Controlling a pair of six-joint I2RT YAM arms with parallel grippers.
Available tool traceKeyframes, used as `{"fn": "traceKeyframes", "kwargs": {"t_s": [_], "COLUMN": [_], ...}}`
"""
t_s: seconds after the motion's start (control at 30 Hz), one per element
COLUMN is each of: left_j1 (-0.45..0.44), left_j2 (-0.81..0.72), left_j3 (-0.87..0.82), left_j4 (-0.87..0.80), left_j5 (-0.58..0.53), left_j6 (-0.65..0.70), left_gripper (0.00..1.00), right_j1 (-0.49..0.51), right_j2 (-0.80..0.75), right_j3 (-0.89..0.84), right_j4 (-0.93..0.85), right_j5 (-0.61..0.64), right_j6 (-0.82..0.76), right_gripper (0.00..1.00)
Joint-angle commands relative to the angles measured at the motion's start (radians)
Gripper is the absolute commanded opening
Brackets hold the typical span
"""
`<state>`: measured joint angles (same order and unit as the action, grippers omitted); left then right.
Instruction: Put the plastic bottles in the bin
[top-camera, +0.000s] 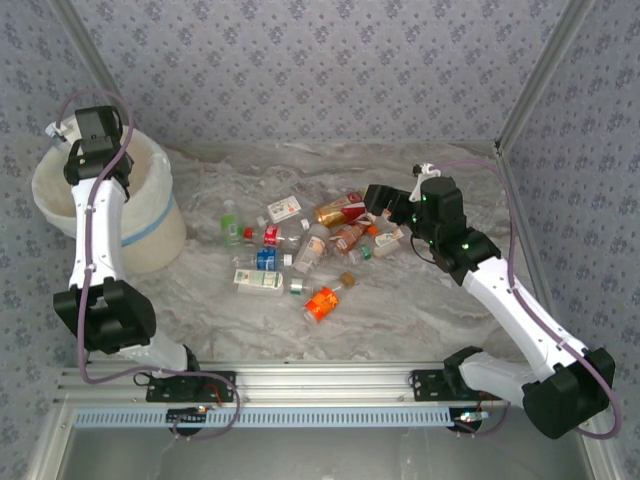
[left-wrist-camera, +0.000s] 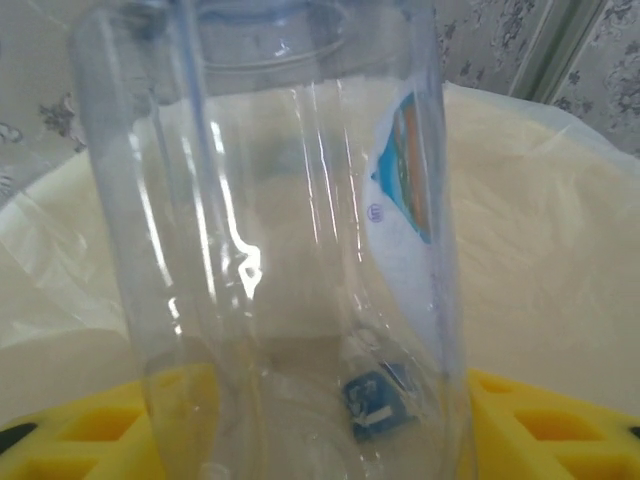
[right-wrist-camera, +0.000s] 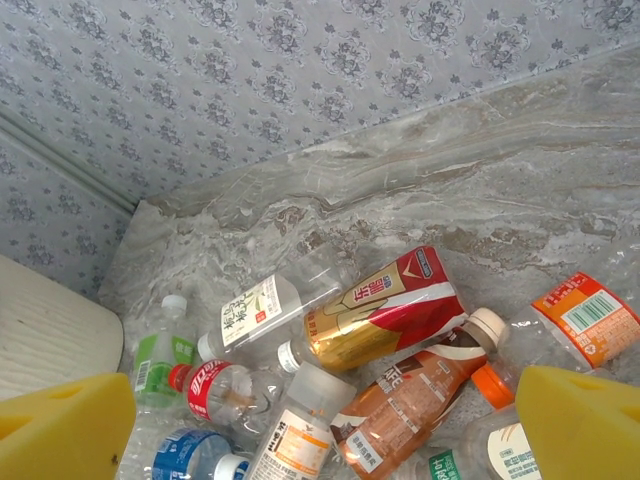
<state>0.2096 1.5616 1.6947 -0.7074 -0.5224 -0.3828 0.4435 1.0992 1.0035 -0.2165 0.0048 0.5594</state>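
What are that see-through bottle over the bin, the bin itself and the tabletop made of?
The bottle looks like thin clear glossy plastic: you see straight through it and light streaks its wall. The bin seems matte cream plastic, lined with a filmy, wrinkled white bag. The tabletop shows grey marble veining, though stone or a printed sheet cannot be told.

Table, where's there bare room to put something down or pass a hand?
Bare marble lies between the bin and the bottle pile, in the near strip between pile and rail, and along the back wall behind the pile. The centre is crowded, bottles touching and overlapping up to the right claw.
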Motion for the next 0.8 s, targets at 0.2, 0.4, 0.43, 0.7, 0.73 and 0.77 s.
{"fn": "traceKeyframes", "kwargs": {"t_s": [0.2,0.4,0.43,0.7,0.73,0.77], "left_j1": [0.005,0.005,0.004,-0.009,-0.018,-0.03], "left_j2": [-0.029,-0.062,-0.066,-0.142,-0.152,-0.162], "left_j3": [0.009,-0.001,-0.001,-0.01,-0.011,-0.012], "left_j4": [0.0,0.009,0.011,0.075,0.081,0.085], "left_j5": [0.134,0.186,0.201,0.555,0.593,0.621], "left_j6": [-0.024,-0.034,-0.034,-0.051,-0.051,-0.047], "left_gripper": [0.79,0.87,0.88,0.99,0.99,0.99], "right_j1": [0.006,0.006,0.006,0.008,0.01,0.012], "right_j2": [-0.013,-0.003,-0.001,0.041,0.046,0.052], "right_j3": [0.039,0.044,0.044,0.058,0.061,0.063], "right_j4": [-0.05,-0.051,-0.052,-0.038,-0.034,-0.033], "right_j5": [0.004,0.006,0.006,-0.017,-0.024,-0.029], "right_j6": [-0.027,-0.029,-0.029,-0.038,-0.038,-0.038], "right_gripper": [1.0,1.0,1.0,1.0,1.0,1.0]}}
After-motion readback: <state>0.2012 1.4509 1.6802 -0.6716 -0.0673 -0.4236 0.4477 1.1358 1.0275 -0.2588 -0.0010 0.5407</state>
